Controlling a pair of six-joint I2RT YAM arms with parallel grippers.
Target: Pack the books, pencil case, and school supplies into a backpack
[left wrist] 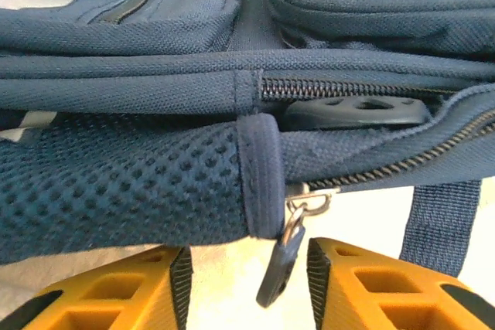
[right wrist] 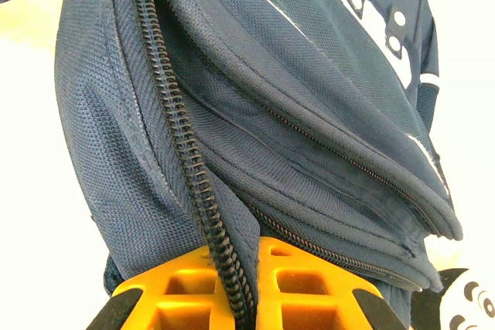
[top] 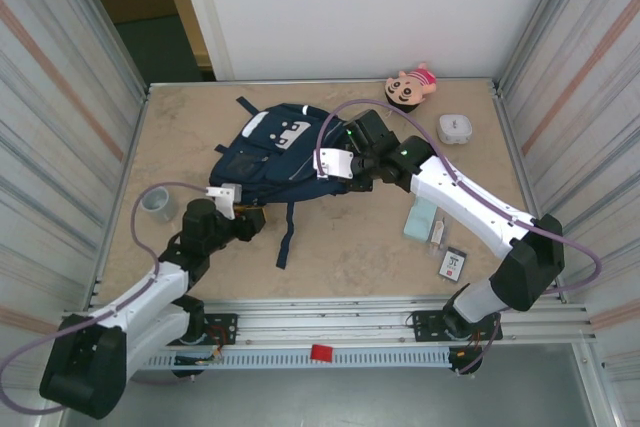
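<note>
Since the backpack (top: 280, 152) lies flat on the counter (top: 345, 272) between the two arms with its zip partly parted, the step in hand looks like opening it; what is inside, cannot tell.

Left tool (left wrist: 246, 287): jaws apart, zip pull (left wrist: 277, 268) hanging in the gap between them, nearer the right-hand finger, not pinched. Mesh pocket (left wrist: 116, 191) directly above the fingers. Right tool (right wrist: 246, 299): clenched on the backpack's edge, zip teeth running straight down between its fingers, fabric bunched above.

Risks, judged:
- Pull is small and dangles loose. It could swing out as the jaws meet, and they would close on nothing.
- Jaws catch the seam loop or mesh above the pull, and the slider jams.
- Right tool's hold is on thin fabric at the zip. Tugging the slider against it could slip the cloth free, and the whole bag would slide on the counter instead of unzipping.
- Fabric folds beside the teeth may snag in the slider.

Around: strap (top: 287, 232) trails just right of the left tool, near its path. Pencil case (top: 420, 217), clear piece (top: 438, 235) and packet (top: 453, 263) lie on the near side of the right tool's arm, well apart from the bag. White box (top: 455, 129) and plush doll (top: 410, 85) lie beyond that arm, not task items.
</note>
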